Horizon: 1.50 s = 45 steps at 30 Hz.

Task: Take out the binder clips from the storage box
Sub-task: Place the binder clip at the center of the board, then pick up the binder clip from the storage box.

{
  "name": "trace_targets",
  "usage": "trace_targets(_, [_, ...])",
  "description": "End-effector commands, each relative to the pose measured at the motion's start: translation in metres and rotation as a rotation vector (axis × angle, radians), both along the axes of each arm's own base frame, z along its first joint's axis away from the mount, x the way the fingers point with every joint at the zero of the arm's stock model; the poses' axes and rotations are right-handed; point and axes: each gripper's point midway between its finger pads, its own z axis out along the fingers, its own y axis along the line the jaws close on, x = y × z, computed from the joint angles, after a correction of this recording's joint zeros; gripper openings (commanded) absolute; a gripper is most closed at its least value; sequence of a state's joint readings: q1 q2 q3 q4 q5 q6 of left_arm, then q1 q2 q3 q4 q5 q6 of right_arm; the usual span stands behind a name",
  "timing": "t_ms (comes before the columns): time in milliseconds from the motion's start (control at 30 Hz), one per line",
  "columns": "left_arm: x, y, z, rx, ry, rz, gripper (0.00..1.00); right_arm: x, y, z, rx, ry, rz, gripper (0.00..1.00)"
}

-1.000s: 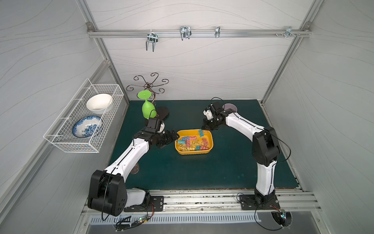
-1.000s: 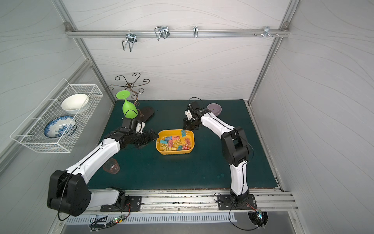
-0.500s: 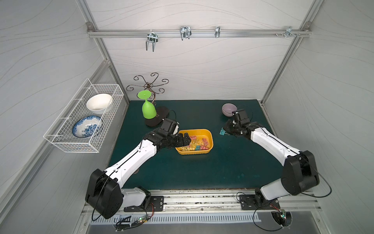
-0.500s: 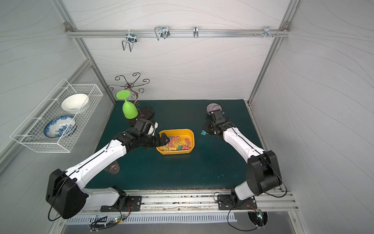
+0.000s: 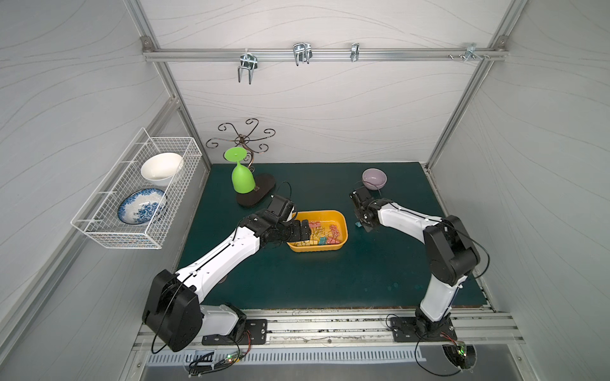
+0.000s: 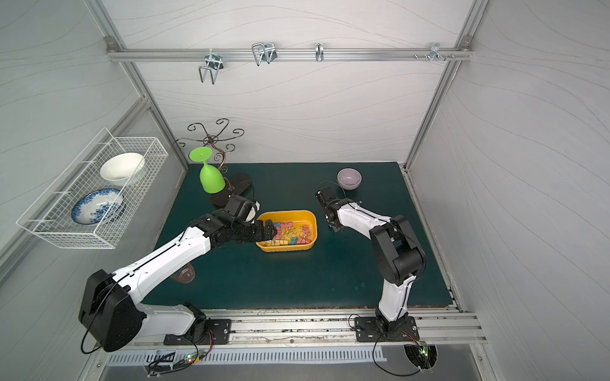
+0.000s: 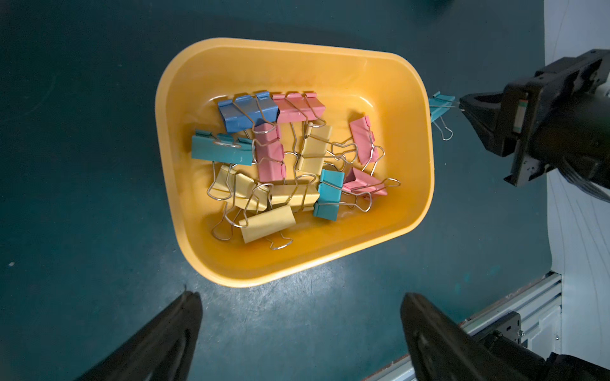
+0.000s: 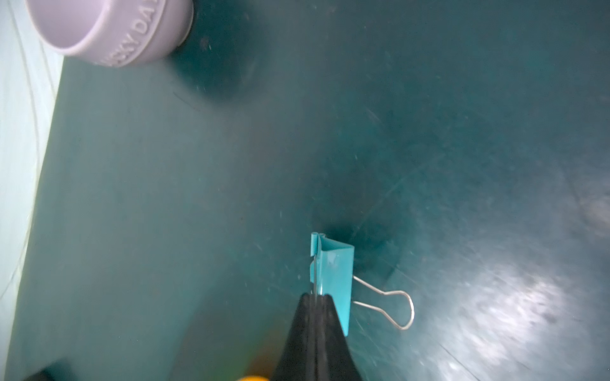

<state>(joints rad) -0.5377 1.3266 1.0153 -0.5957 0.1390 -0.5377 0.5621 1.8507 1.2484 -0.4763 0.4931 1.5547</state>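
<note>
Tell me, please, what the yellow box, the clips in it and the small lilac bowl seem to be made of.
Storage box: probably moulded plastic, smooth, slightly glossy, rounded corners.
Binder clips: likely painted sheet metal, folded with sharp creases, satin pastel finish; handles look like bare shiny wire.
Lilac bowl: matte, thick-walled, with moulded lettering; ceramic or plastic, unclear.

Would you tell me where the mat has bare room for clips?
Widest bare patch: mat between yellow box and front rail. A smaller one between green glass and lilac bowl. Crowded beside the box, where both arms reach.
</note>
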Motion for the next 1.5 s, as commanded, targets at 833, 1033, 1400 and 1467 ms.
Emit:
trace_targets(833, [-0.001, 0.005, 0.021, 0.011, -0.095, -0.033, 0.99, -0.053, 0.069, 0.071, -0.063, -0.184, 0.878, 0.6])
trace_targets(1033, [0.0, 0.006, 0.011, 0.002, -0.088, -0.012, 0.98, -0.089, 0.107, 0.068, -0.037, -0.025, 1.298, 0.47])
trace_targets(1400, [0.008, 0.033, 0.006, -0.003, -0.073, 0.114, 0.98, -0.073, 0.122, 0.044, -0.311, 0.23, 1.339, 0.42])
trace_targets(1467, [0.009, 0.038, 0.005, -0.018, -0.065, 0.129, 0.98, -0.068, 0.124, 0.041, -0.339, 0.258, 1.32, 0.4])
